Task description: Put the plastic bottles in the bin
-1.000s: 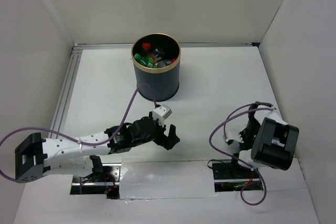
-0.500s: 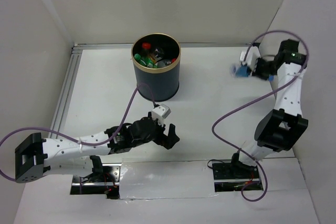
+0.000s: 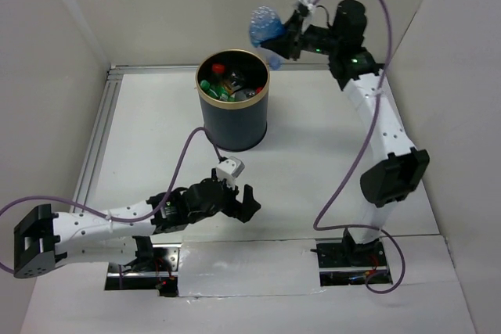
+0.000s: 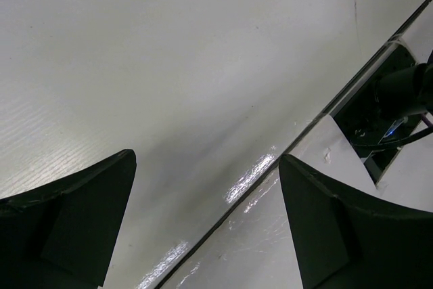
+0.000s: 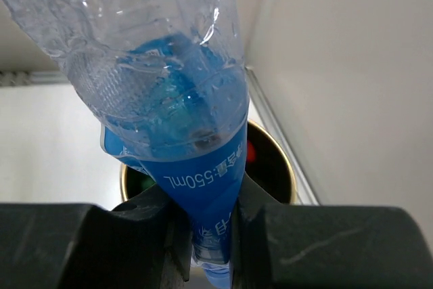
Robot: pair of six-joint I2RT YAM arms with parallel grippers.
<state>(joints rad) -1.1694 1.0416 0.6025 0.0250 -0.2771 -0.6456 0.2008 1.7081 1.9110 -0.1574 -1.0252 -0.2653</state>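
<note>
Right jaws are clamped on the lower end of a crumpled clear bottle with a blue label [image 5: 169,99], which we see held in the air, above and just right of the bin [image 3: 232,127]. The bin stands at the middle of the far edge of the worktop [image 3: 305,138]. Left jaws stand wide apart with nothing between them, low over bare worktop close to the near edge, left of centre. We note several more bottles [image 3: 225,84], green ones and a red cap among them, lying inside the bin.
</note>
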